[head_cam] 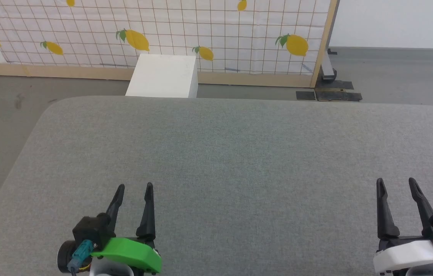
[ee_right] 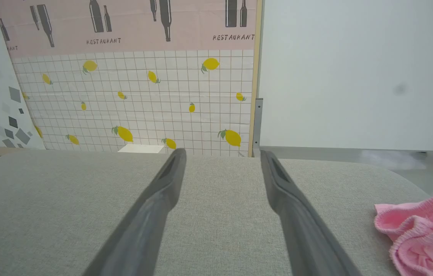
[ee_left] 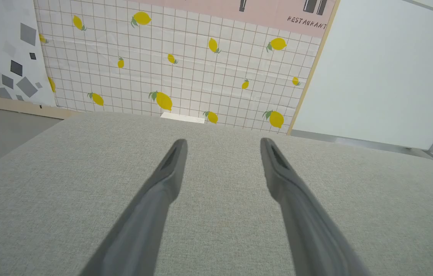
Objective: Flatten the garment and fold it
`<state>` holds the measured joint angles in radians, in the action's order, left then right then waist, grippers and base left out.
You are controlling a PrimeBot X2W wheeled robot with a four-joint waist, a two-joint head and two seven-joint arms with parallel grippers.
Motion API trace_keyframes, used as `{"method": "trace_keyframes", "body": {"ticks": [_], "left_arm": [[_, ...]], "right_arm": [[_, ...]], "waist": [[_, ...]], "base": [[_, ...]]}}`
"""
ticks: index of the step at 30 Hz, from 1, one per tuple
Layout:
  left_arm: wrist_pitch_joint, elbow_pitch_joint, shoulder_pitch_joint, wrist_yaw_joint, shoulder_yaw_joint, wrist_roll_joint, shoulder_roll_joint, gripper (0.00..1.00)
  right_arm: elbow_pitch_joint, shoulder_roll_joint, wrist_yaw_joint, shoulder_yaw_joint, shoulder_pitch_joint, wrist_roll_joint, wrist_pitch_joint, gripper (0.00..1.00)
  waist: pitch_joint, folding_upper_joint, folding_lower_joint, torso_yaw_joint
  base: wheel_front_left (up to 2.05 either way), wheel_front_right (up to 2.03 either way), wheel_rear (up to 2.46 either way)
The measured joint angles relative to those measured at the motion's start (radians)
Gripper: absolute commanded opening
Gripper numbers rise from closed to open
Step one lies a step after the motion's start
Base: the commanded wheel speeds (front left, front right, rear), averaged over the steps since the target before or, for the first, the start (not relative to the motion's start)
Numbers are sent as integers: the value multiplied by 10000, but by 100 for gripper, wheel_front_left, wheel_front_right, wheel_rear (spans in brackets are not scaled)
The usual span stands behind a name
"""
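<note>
Since the garment (ee_right: 423,230) is seen bunched up and unflattened at the right side of the grey worktop (head_cam: 220,153), near the right pincer (head_cam: 396,180) but not touched by it, nothing of the task is judged done; grasping, spreading flat and folding are all left. Both pincers are spread wide, and nothing is held or touched by either. The left pincer (head_cam: 135,186) is poised over bare worktop, well apart from the garment.

garment (ee_right: 425,234), cropped at right and bottom edges (seemingly a bunched heap), overall shape untellable
</note>
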<state>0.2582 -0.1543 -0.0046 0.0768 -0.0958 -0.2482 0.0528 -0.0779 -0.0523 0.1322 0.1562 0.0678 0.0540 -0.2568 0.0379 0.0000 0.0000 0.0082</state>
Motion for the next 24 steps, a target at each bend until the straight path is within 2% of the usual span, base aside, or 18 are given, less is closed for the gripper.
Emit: {"method": "trace_keyframes", "body": {"ticks": [9,10,24], "left_arm": [[0,-42,15,0,15,-4,0,100],[0,-46,20,0,15,-4,0,0],[-86,-27,18,2,12,31,2,0]], "right_arm": [[-2,0,0,-21,57,92,0,100],[-2,0,0,-25,82,94,0,0],[-6,-4,0,-29,86,88,59,0]], "waist": [[39,0,0,-3],[44,0,0,-2],[29,0,0,-7]], "base": [[0,0,0],[0,0,0],[0,0,0]]}}
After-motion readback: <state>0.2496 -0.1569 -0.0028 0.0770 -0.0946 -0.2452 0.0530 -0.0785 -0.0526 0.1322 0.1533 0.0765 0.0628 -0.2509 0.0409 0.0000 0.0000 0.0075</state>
